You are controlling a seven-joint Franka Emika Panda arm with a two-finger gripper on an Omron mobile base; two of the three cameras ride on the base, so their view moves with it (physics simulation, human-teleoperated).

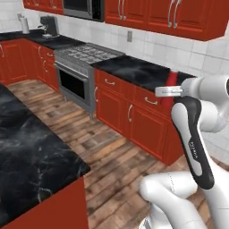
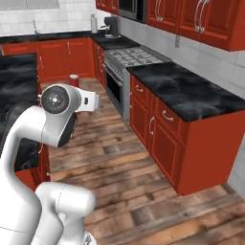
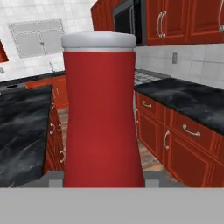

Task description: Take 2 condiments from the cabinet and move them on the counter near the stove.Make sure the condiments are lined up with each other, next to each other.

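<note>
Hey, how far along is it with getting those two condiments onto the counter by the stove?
Done: the red bottle is out of the cabinet. In hand: the gripper holds it upright over the floor. Left: set it on the counter beside the stove, then bring the second condiment.

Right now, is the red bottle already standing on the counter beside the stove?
No. The red bottle is up in the air in the gripper, over the floor, away from the counter.

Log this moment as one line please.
phase: carrying | held: red bottle in gripper, upright | counter beside stove: no condiment visible on it | arm over wood floor
</note>
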